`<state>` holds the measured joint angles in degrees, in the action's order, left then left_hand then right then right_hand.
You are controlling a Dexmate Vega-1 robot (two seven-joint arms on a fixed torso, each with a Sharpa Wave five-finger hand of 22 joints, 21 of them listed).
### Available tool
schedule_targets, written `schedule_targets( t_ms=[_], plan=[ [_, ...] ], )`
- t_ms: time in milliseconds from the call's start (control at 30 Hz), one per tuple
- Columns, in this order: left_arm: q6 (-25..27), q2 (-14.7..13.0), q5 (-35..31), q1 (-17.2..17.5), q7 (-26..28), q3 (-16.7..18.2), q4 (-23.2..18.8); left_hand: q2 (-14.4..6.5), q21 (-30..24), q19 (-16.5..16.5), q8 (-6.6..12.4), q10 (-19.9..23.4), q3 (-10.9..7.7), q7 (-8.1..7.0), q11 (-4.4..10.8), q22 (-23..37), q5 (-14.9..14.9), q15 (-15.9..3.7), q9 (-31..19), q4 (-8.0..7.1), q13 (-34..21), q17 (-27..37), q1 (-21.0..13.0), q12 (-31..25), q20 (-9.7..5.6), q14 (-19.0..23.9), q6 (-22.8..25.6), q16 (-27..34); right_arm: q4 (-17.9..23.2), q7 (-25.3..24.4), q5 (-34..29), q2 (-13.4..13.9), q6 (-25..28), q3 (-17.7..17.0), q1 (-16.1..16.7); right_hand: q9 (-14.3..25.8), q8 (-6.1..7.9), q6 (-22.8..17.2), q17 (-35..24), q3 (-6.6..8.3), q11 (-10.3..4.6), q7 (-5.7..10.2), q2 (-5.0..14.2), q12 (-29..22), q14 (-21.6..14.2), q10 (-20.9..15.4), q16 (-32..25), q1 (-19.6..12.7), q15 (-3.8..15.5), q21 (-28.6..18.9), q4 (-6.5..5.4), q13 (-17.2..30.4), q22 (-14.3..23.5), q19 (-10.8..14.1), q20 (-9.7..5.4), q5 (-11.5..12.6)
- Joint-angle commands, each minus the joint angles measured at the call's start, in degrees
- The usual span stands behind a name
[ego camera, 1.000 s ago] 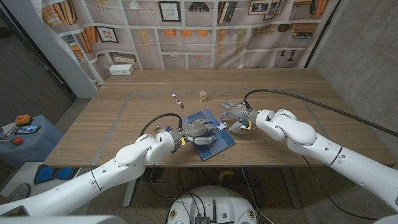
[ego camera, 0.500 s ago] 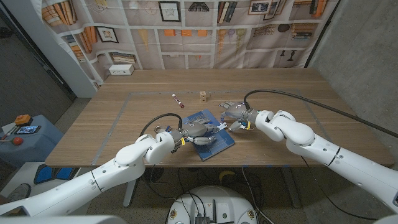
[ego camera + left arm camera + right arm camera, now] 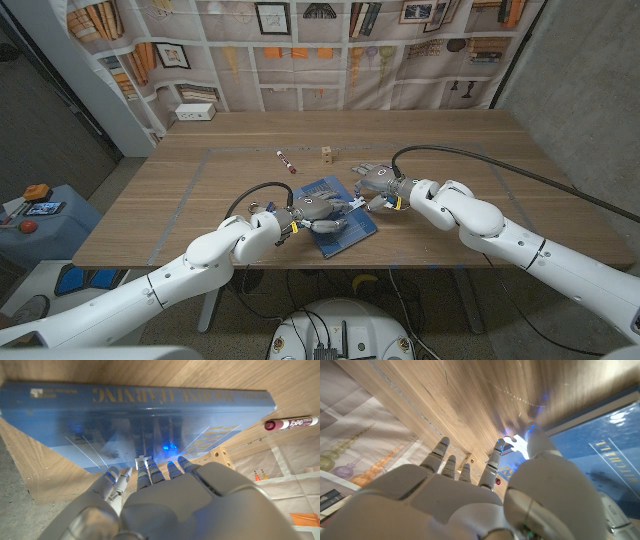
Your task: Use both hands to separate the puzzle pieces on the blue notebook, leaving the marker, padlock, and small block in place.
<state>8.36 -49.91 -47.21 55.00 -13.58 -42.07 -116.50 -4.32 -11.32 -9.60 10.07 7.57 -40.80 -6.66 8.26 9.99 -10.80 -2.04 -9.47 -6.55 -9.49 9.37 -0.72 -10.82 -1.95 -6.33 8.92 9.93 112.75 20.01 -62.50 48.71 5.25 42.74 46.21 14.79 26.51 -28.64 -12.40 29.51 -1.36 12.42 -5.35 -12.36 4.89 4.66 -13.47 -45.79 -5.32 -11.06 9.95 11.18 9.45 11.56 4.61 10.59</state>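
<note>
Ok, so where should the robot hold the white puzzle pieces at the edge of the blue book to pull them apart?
Probably by their thin outer edges. The puzzle pieces are held up at the blue notebook's edge by the left hand's fingertips, so the other end is free to grab. The left hand should keep hold of the end on its side and the right hand should pinch the other end.
</note>
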Motion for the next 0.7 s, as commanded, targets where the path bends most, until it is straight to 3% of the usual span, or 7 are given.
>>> schedule_targets(
  t_ms=[33, 700],
  plan=[
    [0.3, 0.2, -0.1, 0.1, -0.2, -0.1, -0.1, -4.8, -0.3, -3.3, 0.40, 0.9, -0.53, 0.04, -0.09, 0.1, 0.0, -6.35, -0.3, 0.12, -0.3, 0.0, -0.6, -0.2, -3.79, 0.3, 0.5, 0.0, -0.1, -1.9, -0.2, 0.1, 0.0, 0.1, 0.6, 0.4, 0.91, -1.7, -0.2, 0.01, 0.05, 0.14, -0.36, -0.4, -0.6, -0.8, -0.3, -1.2, 0.14, -0.3, 0.04, 0.1, 0.2, 0.7, 0.17, 0.2],
    [0.3, 0.4, 0.1, 0.0, -0.3, -0.4, 0.2, -4.8, -0.3, -3.1, 0.37, 1.1, -0.75, 0.02, 0.05, 0.1, 0.1, -6.35, -0.3, 0.21, -0.3, 0.1, -0.5, -0.2, -3.77, 0.5, 0.6, 0.1, -1.8, -4.8, -0.4, -0.7, -0.3, 0.7, 0.3, 0.9, 3.50, -7.0, -0.2, -0.41, -1.29, 0.21, -0.32, -0.7, -2.4, -3.8, -0.7, -3.0, 1.49, -0.4, -0.09, 0.0, 0.2, 2.7, -0.88, 0.4]
  ],
)
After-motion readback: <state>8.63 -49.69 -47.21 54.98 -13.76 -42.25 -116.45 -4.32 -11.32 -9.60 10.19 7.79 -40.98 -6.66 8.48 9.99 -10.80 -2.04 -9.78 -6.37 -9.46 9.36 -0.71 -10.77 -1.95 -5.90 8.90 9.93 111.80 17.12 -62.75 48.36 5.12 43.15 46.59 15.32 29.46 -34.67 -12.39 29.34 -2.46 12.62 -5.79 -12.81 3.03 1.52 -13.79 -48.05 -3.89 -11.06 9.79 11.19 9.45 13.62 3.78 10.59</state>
